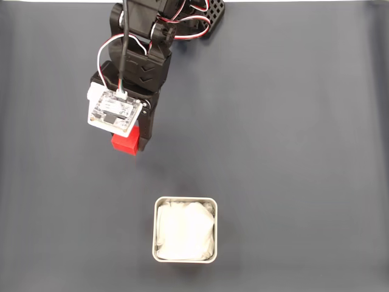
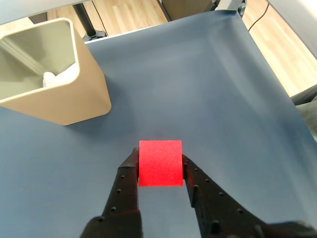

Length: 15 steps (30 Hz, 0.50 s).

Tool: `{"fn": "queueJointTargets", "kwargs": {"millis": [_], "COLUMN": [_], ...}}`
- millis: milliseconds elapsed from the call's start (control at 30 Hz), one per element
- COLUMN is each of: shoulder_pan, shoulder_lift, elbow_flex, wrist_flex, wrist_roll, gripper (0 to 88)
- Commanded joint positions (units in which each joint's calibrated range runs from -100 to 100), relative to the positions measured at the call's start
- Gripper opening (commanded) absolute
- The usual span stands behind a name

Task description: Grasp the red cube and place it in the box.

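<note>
The red cube (image 2: pixel 160 162) sits between the two black fingers of my gripper (image 2: pixel 159 166), which is shut on it; both fingers press its sides. In the fixed view the red cube (image 1: pixel 124 143) pokes out below the arm's white camera board, with the gripper (image 1: pixel 132 145) around it, over the dark mat at upper left. The box (image 1: pixel 185 229), a pale metal tin with white lining, stands near the bottom centre, well below and right of the cube. In the wrist view the box (image 2: pixel 54 94) appears at upper left, ahead of the cube.
A dark blue-grey mat (image 1: pixel 292 152) covers the table. The arm's base (image 1: pixel 182 15) is at the top edge of the fixed view. Beyond the mat's far edge, wooden floor (image 2: pixel 129 12) and furniture legs show in the wrist view.
</note>
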Motion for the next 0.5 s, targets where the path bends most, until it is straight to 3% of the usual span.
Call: {"fn": "queueJointTargets", "kwargs": {"millis": [0, 467], "shoulder_pan": [-1.4, -6.0], "shoulder_lift": [-3.3, -0.5], "elbow_flex": [-4.5, -16.0], "wrist_flex": [1.6, 5.7], "wrist_roll": [-0.4, -0.7], "gripper": [1.5, 1.6]}}
